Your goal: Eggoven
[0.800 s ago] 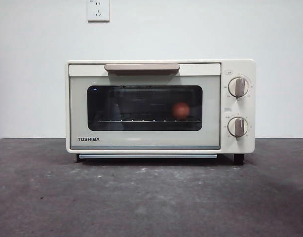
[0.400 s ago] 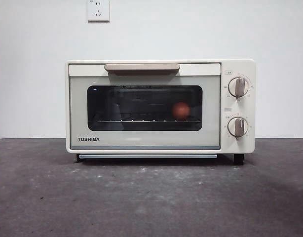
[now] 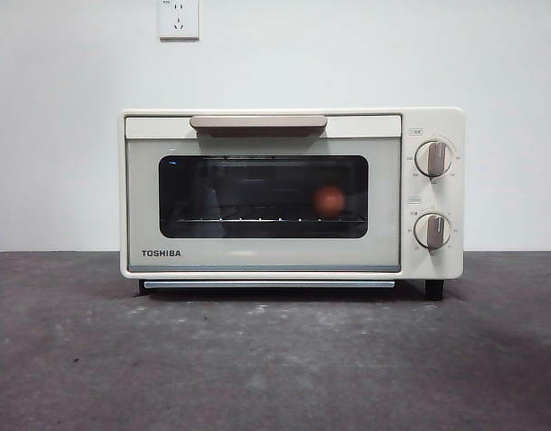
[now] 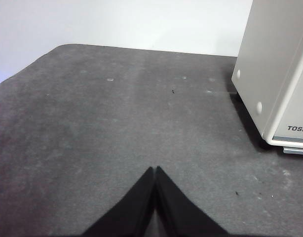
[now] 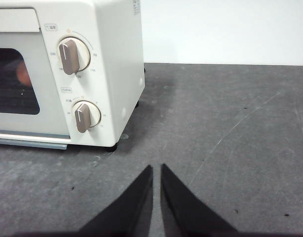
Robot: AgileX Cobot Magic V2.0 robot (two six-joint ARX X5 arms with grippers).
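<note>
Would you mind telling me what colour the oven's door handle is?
The handle is tan, clearest in the front view.

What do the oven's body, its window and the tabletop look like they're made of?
The toaster oven body looks like cream painted metal or plastic, smooth with a soft sheen. Its window is dark glass, showing faint reflections and the round red object behind. The table looks like dark grey matte felt or rubber, scuffed.

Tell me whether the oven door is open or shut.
Shut. The door sits flush in the toaster oven, handle up top, and the round red object shows only through its dark window.
</note>
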